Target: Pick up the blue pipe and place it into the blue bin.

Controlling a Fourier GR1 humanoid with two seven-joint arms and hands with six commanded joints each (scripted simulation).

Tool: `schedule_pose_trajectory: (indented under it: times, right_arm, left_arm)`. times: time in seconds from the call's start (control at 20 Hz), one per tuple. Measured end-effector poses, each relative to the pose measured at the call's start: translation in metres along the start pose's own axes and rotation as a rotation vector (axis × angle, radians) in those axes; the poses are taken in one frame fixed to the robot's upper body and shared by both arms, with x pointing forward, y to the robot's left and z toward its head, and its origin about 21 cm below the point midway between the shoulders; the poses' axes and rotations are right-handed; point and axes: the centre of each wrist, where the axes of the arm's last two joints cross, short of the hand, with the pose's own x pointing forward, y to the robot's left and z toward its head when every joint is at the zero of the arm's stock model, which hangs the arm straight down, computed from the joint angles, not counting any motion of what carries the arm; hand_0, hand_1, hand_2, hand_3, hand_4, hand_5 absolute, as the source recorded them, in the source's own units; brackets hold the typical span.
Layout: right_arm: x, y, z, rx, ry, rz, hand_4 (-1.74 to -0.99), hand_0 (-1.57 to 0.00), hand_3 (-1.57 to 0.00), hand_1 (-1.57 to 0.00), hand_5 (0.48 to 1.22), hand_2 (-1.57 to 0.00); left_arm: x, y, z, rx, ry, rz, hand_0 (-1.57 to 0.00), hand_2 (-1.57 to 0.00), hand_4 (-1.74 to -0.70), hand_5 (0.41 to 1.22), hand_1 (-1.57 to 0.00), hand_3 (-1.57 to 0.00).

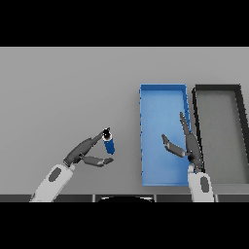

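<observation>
a: grey table (58,87) runs wide and bare on the left; two trays sit side by side toward its right edge, blue bin (163,92) first, then a dark bin (217,89) just beside it

b: and the pipe?

a: pipe (110,145) is near the front edge, left of the blue bin and apart from its wall. it stands roughly upright, the open left hand (83,151) just reaching around it, with fingers above and the thumb curled under. whether its foot is on the table or just off it, i can't tell

b: why reach for it that way?

a: my guess: a grip near the top keeps the hand above the bin's rim when it crosses over

b: right hand?

a: right hand (187,145) hangs over the blue bin's right side, fingers straight and spread, grasping nothing. it looks idle, though it takes up some of the room over the bin

b: room to move?

a: the strip between pipe and bin's left wall is bare. the bin's left half is free, so i'd judge a lift, a short carry right, and a drop on that side
</observation>
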Motion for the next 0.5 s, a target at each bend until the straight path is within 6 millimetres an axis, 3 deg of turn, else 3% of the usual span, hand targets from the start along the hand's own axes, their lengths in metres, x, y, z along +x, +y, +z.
schedule_pose_trajectory:
  times: [0.3,0.5]
  right_arm:
    - [0.000,-0.005,0.004,-0.010,-0.011,-0.007,-1.221,0.00,0.00,0.00,0.645,0.00]
    - [-0.003,-0.008,0.006,-0.006,-0.024,0.011,-1.207,0.00,0.00,0.00,0.650,0.00]
  left_arm:
    - [-0.007,-0.008,-0.026,0.006,0.031,-0.044,0.00,0.00,-1.05,0.418,0.00,0.00]
    - [-0.004,-0.020,-0.041,-0.015,-0.003,0.000,0.00,0.00,-1.11,0.463,0.00,0.00]
